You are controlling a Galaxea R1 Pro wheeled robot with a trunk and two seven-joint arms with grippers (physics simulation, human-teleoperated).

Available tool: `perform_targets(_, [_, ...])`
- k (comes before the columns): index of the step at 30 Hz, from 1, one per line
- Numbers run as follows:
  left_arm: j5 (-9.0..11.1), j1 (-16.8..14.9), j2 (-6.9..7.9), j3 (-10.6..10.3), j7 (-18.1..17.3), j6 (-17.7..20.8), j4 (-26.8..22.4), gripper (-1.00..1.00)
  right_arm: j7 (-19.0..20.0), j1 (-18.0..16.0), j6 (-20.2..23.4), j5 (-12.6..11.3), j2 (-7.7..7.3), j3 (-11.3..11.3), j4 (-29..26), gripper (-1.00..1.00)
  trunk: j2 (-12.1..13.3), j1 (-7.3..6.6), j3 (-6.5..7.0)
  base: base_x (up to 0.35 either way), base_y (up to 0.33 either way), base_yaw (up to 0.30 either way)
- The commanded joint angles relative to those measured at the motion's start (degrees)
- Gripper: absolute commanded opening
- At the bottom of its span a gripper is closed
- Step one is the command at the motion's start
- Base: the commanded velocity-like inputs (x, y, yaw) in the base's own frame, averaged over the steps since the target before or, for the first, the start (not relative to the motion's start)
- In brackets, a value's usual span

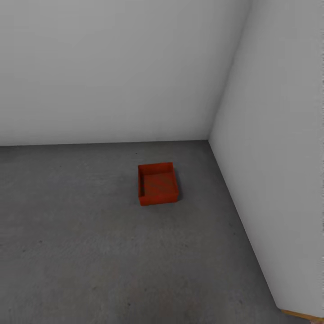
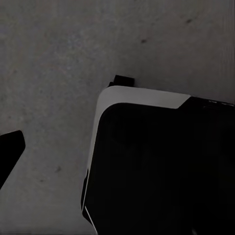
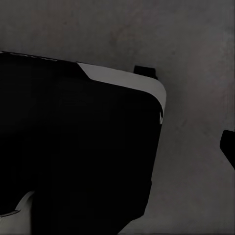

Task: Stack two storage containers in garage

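One orange-red storage container [image 1: 157, 183] rests upright on the dark grey concrete floor [image 1: 81, 234] of the garage, close to the corner where two pale grey walls meet. Nothing holds it, and no arm is near it in the head view. I cannot tell whether a second container is nested in it; otherwise the other one is out of view. A dark fingertip [image 2: 10, 149] of my left gripper points down at the floor, as does a dark fingertip [image 3: 228, 146] of my right gripper. Neither holds anything that I can see.
The back wall [image 1: 112, 67] and the right wall [image 1: 279, 148] close off the corner. A strip of light wood [image 1: 300, 316] lies at the right wall's foot. The robot's black, white-edged body [image 2: 156, 161] [image 3: 73, 147] stands beside each gripper.
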Motion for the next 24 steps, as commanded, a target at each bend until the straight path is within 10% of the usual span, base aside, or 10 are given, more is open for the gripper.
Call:
perform_targets(1, [0.6, 0.0, -0.03, 0.1, 0.0, -0.2, 0.0, 1.00, 0.0, 0.0, -0.2, 0.1, -0.03, 0.3, 0.0, 1.00, 0.4, -0.25, 0.14, -0.335, 0.000, 0.000])
perform_targets(24, [0.7, 0.0, -0.16, 0.2, -0.1, -3.3, 1.9, 1.00, 0.3, 0.0, -0.2, 0.2, -0.03, 0.3, 0.0, 1.00, 7.6, -4.20, 3.41, -0.258, 0.000, -0.041])
